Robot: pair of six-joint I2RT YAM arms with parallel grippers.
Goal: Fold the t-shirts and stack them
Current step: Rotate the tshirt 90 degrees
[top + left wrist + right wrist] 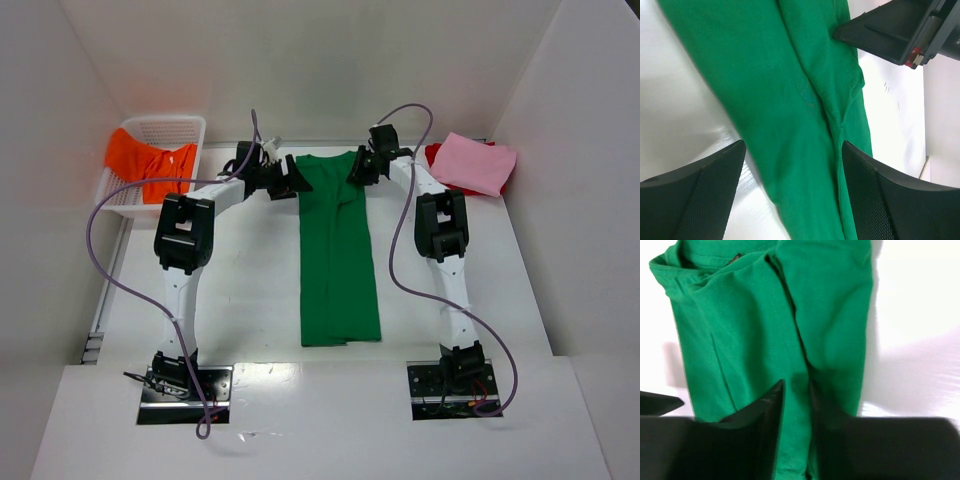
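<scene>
R end effector (796,385) straddles fold in green tee (740,330).

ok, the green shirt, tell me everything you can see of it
The green t-shirt is plain soft cloth, folded lengthwise into a long narrow strip, sides turned in and overlapping near the middle. It lies flat on the white table between the arms, ribbed collar at the far end, hem toward the bases. The left gripper is open over its far left corner; the right gripper, jaws nearly together, is at the far right fold, and whether it pinches cloth is unclear.
</scene>
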